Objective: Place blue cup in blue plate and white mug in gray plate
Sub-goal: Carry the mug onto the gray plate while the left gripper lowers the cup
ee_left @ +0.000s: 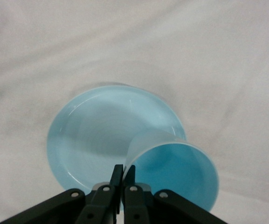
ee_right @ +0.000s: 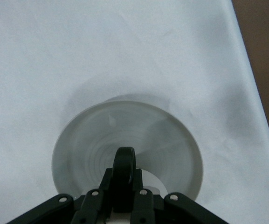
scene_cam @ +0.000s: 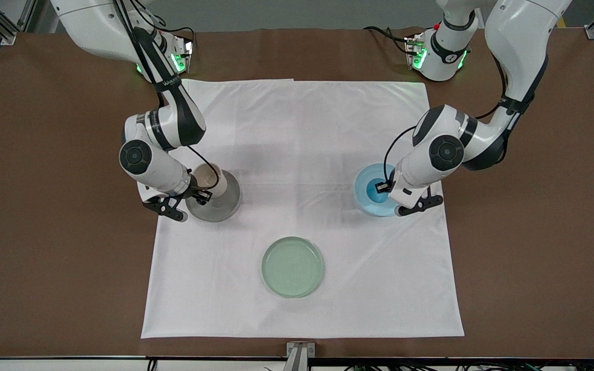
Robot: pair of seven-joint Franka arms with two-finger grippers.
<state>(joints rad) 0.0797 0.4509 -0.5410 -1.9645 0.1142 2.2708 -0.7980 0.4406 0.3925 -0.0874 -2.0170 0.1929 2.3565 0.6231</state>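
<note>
The blue cup stands upright over the blue plate; whether it rests on it I cannot tell. My left gripper is shut on the cup's rim. In the front view the left gripper is over the blue plate at the left arm's end of the cloth. The white mug is over the gray plate at the right arm's end. My right gripper is shut on the mug's black handle, above the gray plate.
A pale green plate lies on the white cloth, nearer the front camera, between the two arms. The cloth covers the middle of the brown table.
</note>
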